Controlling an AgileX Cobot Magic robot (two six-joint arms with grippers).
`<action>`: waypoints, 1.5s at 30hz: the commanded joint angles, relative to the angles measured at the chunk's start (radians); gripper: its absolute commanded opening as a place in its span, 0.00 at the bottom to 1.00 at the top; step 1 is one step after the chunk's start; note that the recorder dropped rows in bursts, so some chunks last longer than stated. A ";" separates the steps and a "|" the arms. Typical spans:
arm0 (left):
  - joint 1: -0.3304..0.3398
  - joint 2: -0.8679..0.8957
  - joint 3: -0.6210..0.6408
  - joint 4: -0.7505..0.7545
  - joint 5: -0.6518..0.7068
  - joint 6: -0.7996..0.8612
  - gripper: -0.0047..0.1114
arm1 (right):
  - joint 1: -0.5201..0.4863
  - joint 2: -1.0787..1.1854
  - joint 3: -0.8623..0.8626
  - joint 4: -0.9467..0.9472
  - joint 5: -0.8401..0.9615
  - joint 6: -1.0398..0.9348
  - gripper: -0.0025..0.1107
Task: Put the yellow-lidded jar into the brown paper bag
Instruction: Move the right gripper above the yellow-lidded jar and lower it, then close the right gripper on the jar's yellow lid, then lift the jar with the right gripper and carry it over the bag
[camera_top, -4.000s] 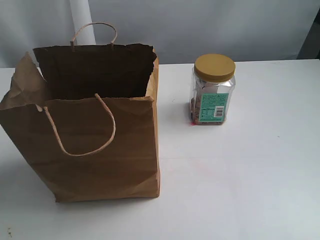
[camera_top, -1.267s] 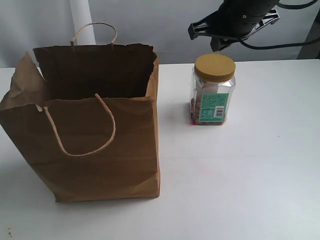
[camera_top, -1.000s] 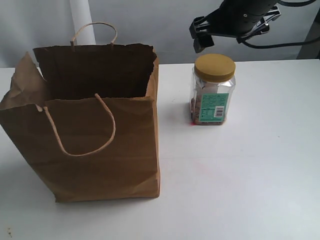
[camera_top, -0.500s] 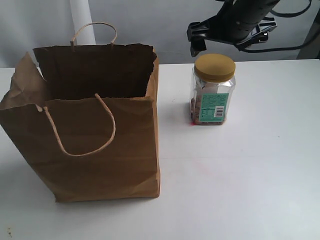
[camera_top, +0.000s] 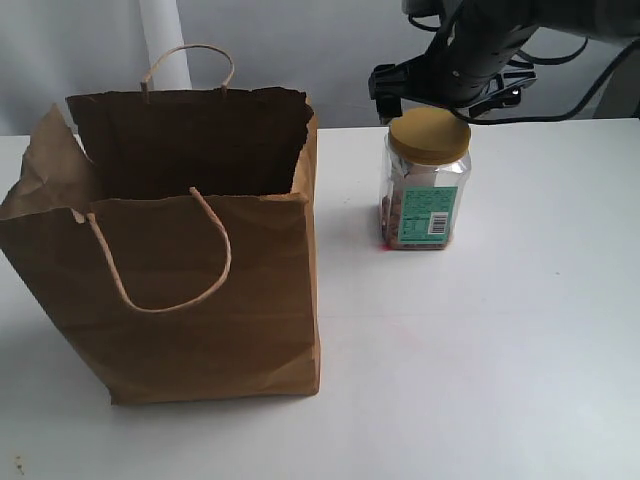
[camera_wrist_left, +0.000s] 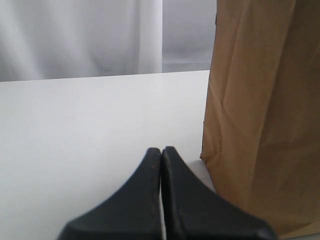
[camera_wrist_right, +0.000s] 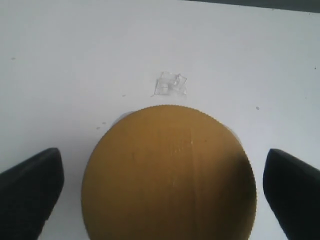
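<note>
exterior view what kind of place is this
Probably a robot test bench: a white table, a plain pale backdrop, and a black cabled robot arm above the yellow-lidded jar.

brown paper bag (camera_top: 200, 300): matt kraft paper, creased, ragged top edge | handles (camera_top: 190, 47): twisted paper cord | yellow-lidded jar (camera_top: 425, 205): clear glossy faceted plastic, printed label | lid (camera_wrist_right: 170, 175): matt, fine-ribbed rim | table (camera_top: 500, 350): smooth white, faint sheen | left gripper (camera_wrist_left: 161, 150): smooth matt black
</note>
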 joint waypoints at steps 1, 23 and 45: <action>-0.005 0.003 -0.002 -0.004 -0.009 -0.004 0.05 | -0.006 0.031 -0.002 -0.012 -0.020 0.017 0.95; -0.005 0.003 -0.002 -0.004 -0.009 -0.004 0.05 | -0.006 0.057 -0.002 -0.012 0.024 0.023 0.59; -0.005 0.003 -0.002 -0.004 -0.009 -0.004 0.05 | 0.044 -0.499 -0.004 -0.019 0.014 -0.037 0.02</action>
